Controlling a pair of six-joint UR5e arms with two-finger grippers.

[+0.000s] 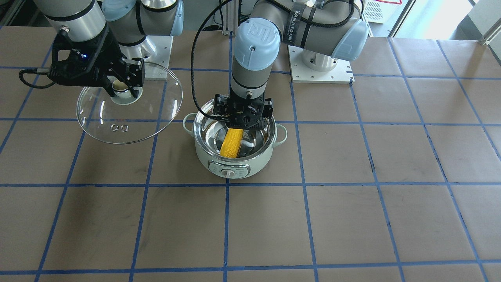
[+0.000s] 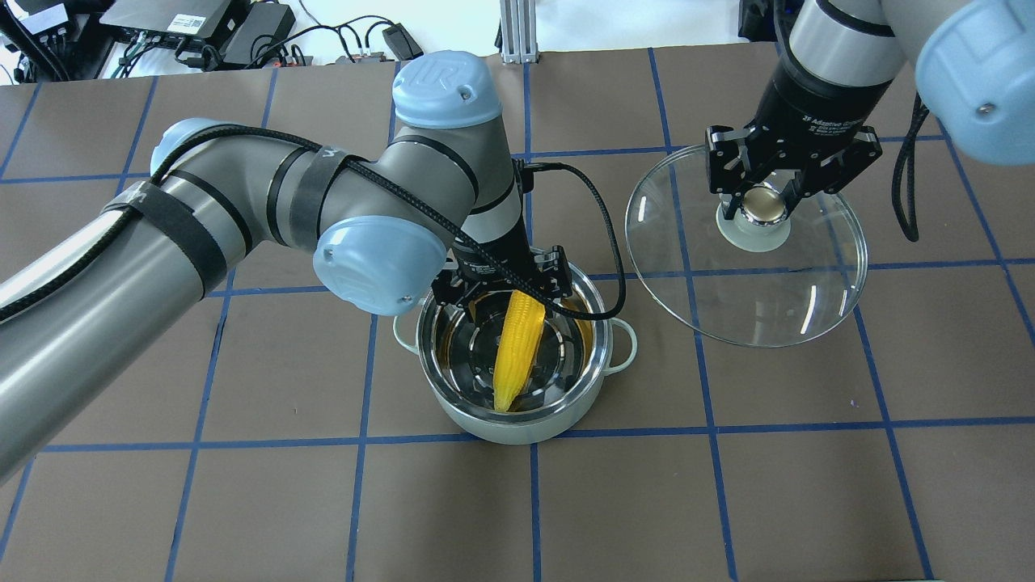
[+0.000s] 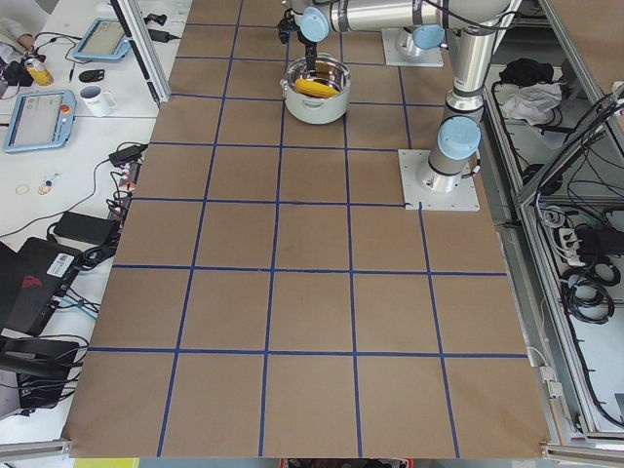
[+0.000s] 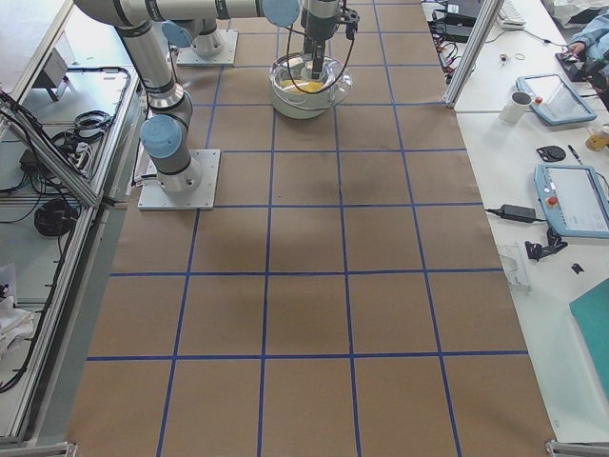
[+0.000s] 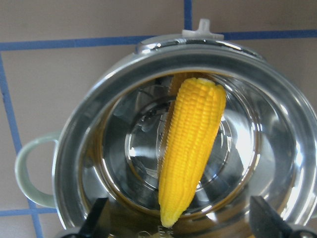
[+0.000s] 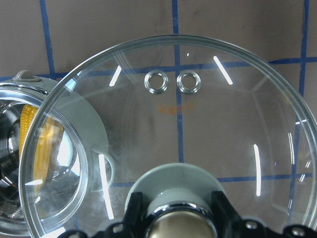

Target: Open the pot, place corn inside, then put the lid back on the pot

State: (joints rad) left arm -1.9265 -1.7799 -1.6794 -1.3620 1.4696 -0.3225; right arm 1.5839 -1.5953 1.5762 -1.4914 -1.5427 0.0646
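Corn (image 2: 516, 349) lies slanted inside the pot (image 1: 201, 158), near the middle of the worktop (image 2: 808, 485), long axis running from the robot-side edge toward the opposite one, blunt end toward the dial (image 1: 228, 172). Left tool (image 1: 244, 124) hangs above it, fingers (image 5: 96, 220) apart, gripping nothing. Right tool (image 2: 764, 206), clamped on the knob (image 6: 174, 225), holds the lid (image 2: 752, 299) beside the pot toward the right edge, so that arm looks placed to cover it.
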